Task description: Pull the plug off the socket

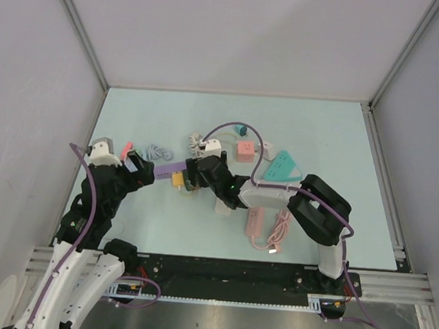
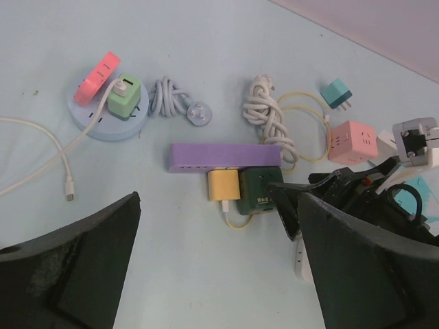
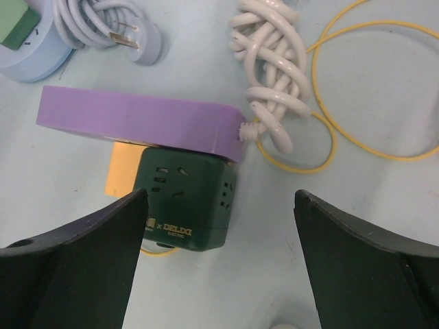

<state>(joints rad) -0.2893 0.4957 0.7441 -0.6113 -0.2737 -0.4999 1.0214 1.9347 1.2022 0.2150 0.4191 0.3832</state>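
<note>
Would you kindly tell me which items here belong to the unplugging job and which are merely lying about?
Job: flat purple power strip, dark green cube plug seated in it, open right gripper framing it.
Lying about: pink cube socket, round pale-blue socket base, small teal plug, coiled grey cable.

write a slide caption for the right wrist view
Open right end effector hovers over dark green adapter seated against purple strip.

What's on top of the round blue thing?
A pink plug and a green charger stand on the round blue socket. Their prongs and the holes right beneath them are covered, so those cannot be seen.
</note>
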